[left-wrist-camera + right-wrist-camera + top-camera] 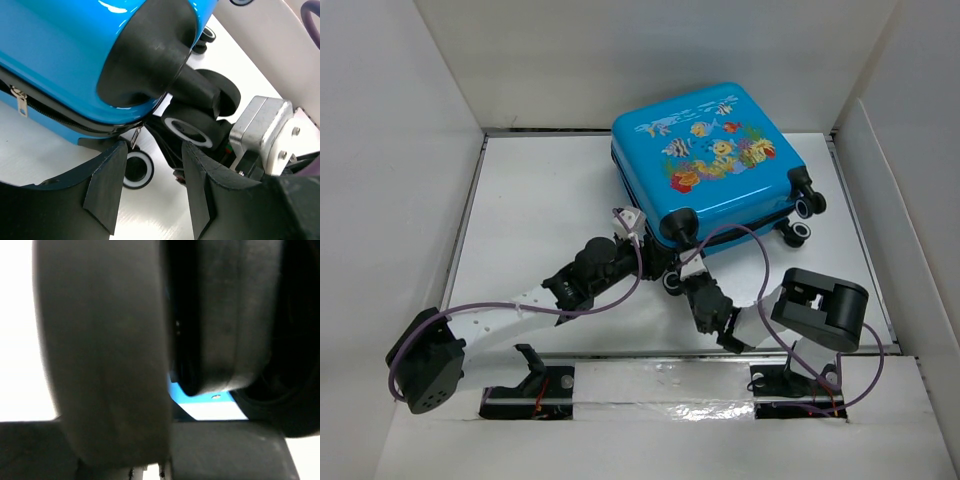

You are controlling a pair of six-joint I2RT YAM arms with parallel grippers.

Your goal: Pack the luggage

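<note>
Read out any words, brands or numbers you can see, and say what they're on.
None legible.
On the blue suitcase: only fish and coral pictures; the small white marks near its far edge may be lettering, but they are too small and blurred to read.
No text shows anywhere else.

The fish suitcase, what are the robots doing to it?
Two robot arms are busy at the near corner of the blue suitcase, which lies flat on the table with its lid down. The left gripper is open, with a small zipper pull just ahead of its fingers, near a wheel. The right gripper is pushed in close at the same corner, but its camera is too blurry to show if it holds anything.
</note>
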